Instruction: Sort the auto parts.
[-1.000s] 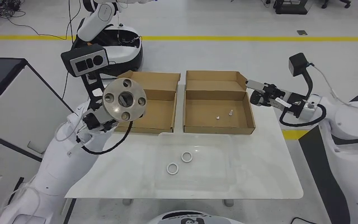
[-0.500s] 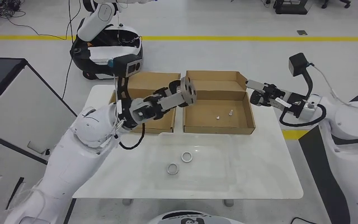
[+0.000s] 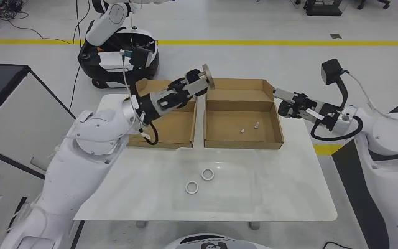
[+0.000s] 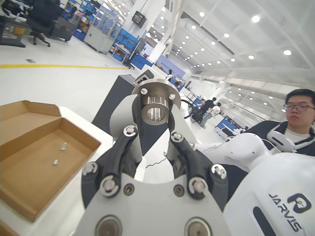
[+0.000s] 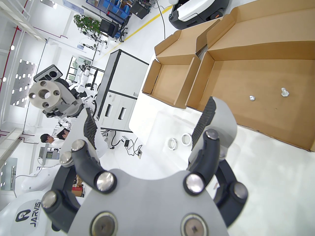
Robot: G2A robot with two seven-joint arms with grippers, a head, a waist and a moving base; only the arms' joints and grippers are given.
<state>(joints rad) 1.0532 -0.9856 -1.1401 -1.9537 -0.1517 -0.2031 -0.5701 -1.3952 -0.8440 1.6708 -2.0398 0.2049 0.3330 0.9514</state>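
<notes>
My left gripper [image 4: 154, 115] is shut on a metal flanged hub [image 4: 155, 104], its fingers clamped on the hub's short sleeve. In the top view the hub [image 3: 205, 76] hangs in the air above the gap between the far edges of the two cardboard boxes. The left box [image 3: 171, 127] holds nothing that I can see. In the right box [image 3: 227, 127] lie two small bolts [image 3: 241, 131] [image 3: 255, 125]. Two metal rings [image 3: 207, 174] [image 3: 192, 187] lie in a clear plastic tray on the white table [image 3: 286, 180]. My right gripper [image 5: 147, 121] is open and holds nothing; it [image 3: 283, 99] hovers beside the right box's far right corner.
The boxes stand side by side at the table's far edge, lids folded back. The rings [image 5: 173, 143] [image 5: 186, 138] sit close together near the table's middle. A grey cabinet [image 5: 120, 94] stands left of the table, and another robot base [image 3: 124, 59] stands behind it.
My left arm has swung from high at the table's left out over the boxes, carrying the flanged hub to the right and farther away. The right arm has kept still.
</notes>
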